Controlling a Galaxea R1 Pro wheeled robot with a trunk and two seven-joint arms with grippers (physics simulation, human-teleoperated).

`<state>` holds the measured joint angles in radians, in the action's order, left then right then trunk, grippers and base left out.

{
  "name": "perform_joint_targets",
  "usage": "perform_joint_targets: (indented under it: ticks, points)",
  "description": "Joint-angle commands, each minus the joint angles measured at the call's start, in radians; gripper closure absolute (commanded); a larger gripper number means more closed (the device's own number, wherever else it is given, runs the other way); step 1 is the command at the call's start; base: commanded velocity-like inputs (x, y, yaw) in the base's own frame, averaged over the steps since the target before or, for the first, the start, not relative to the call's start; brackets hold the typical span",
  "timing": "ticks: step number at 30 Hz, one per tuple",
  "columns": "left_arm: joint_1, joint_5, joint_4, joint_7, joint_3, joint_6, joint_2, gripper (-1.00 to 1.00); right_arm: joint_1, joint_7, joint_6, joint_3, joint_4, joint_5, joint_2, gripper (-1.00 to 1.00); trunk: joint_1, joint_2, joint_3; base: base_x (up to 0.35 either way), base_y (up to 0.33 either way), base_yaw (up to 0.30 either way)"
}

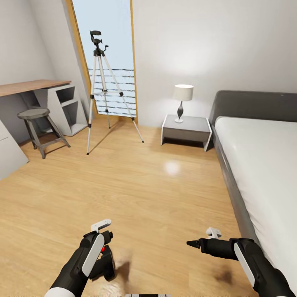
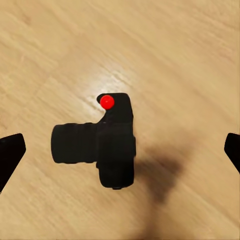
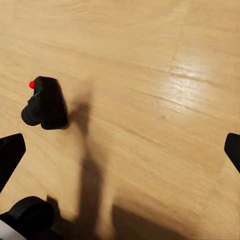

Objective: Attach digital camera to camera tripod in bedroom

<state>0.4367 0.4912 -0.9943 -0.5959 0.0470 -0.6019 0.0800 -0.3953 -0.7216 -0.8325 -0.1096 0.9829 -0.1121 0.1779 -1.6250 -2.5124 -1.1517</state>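
Observation:
The digital camera (image 2: 107, 147), a chunky black body with a red dot on top, lies on the light wood floor of the bedroom. My left gripper (image 2: 120, 150) hangs open right above it, one fingertip (image 2: 10, 152) on each side and well apart from it. In the head view the camera (image 1: 105, 264) sits low down, partly hidden under my left arm. My right gripper (image 1: 193, 244) is open and empty over bare floor, with the camera (image 3: 45, 104) off to its side. The camera tripod (image 1: 103, 90) stands far ahead by the tall window, its black head bare.
A grey-framed white bed (image 1: 264, 165) runs along the right. A grey nightstand (image 1: 185, 130) with a lamp (image 1: 182, 101) stands beside it. On the left are a round stool (image 1: 39, 128) and a wood-topped desk (image 1: 33, 86). Open wood floor (image 1: 156, 185) lies between me and the tripod.

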Motion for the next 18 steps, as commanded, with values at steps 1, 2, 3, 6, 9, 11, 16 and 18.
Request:
perform_joint_targets:
  ticks: [1,2,3,6,9,11,16,18]
  points:
    - [0.000,0.010,-0.001,-0.010,0.002,-0.001,0.000,-1.00,0.000,0.003,-0.008,-0.001,0.000,-0.009,0.000,-1.00,0.000,-0.001,-0.005,0.000,0.000,0.000]
    - [0.000,0.010,-0.001,-0.010,0.002,-0.001,0.000,-1.00,0.000,0.002,-0.008,-0.001,0.000,-0.009,0.000,-1.00,-0.001,-0.001,-0.009,0.000,0.000,0.000]
    - [0.000,0.010,-0.001,-0.010,0.002,-0.001,0.000,-1.00,0.000,0.002,-0.008,-0.001,0.000,-0.009,0.000,-1.00,-0.001,-0.001,-0.013,0.000,0.000,0.000]
    - [0.000,0.010,-0.001,-0.010,0.002,0.000,0.000,-1.00,0.000,0.002,-0.008,-0.001,0.000,-0.009,0.000,-1.00,-0.002,-0.002,-0.024,0.000,0.000,0.000]
    - [0.000,0.008,-0.001,-0.010,0.002,0.001,0.000,-1.00,0.000,0.002,-0.009,-0.001,0.000,-0.010,0.000,-1.00,-0.004,-0.003,-0.036,0.000,0.000,0.000]
    - [0.000,0.007,-0.001,-0.009,0.003,0.001,0.000,-1.00,0.000,0.002,-0.009,-0.001,0.000,-0.010,0.000,-1.00,-0.005,-0.003,-0.044,0.000,0.000,0.000]
    - [0.000,0.005,-0.001,-0.009,0.004,0.004,0.000,-1.00,0.000,0.002,-0.010,-0.001,0.000,-0.013,0.000,-1.00,-0.007,-0.004,-0.063,0.000,0.000,0.000]
    - [0.000,0.004,-0.001,-0.009,0.004,0.005,0.000,-1.00,0.000,0.002,-0.010,-0.001,0.000,-0.013,0.000,-1.00,-0.008,-0.005,-0.071,0.000,0.000,0.000]
